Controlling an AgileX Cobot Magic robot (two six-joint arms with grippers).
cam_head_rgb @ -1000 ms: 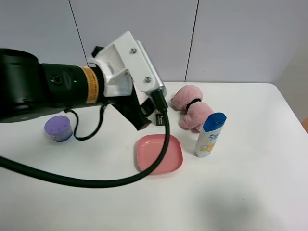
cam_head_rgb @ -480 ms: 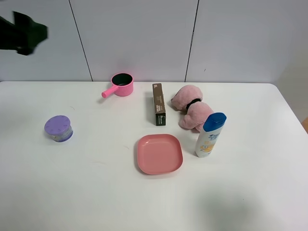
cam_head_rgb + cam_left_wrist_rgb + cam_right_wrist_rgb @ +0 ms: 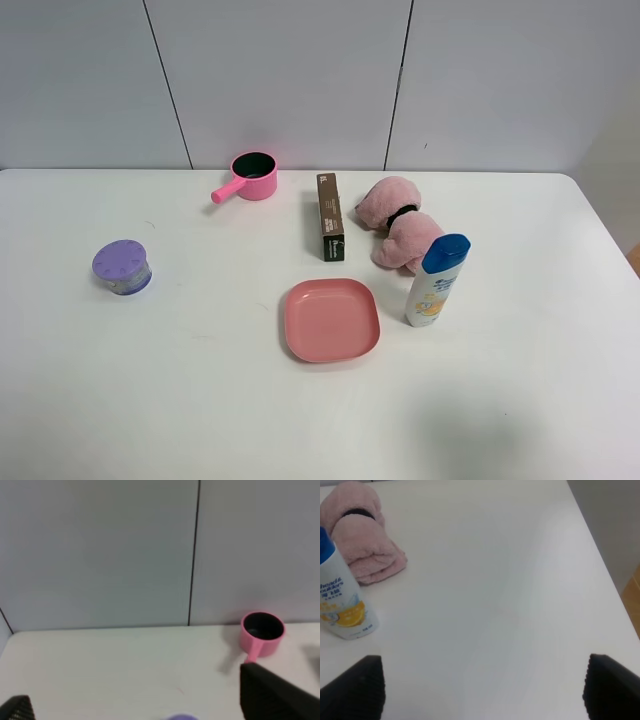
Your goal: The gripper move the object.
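The white shampoo bottle [image 3: 436, 281] with a blue cap and blue-and-yellow label stands upright on the white table [image 3: 200, 400], right of the pink plate [image 3: 331, 319]. It also shows in the right wrist view [image 3: 340, 605]. Neither arm shows in the exterior view. My left gripper [image 3: 132, 692] is open and empty, with its fingers wide apart above the table's back left part. My right gripper [image 3: 482, 680] is open and empty, with the bottle off to one side, well clear of both fingers.
A pink plush toy [image 3: 400, 224] lies just behind the bottle. A brown box [image 3: 329, 216] lies behind the plate, a pink pot [image 3: 252, 176] stands at the back and a purple-lidded jar [image 3: 122, 266] at the left. The table's right edge [image 3: 600, 570] is close.
The left arm, which covered the left half of the exterior view a second ago, has swung up and left out of that view. The objects on the table have not moved.
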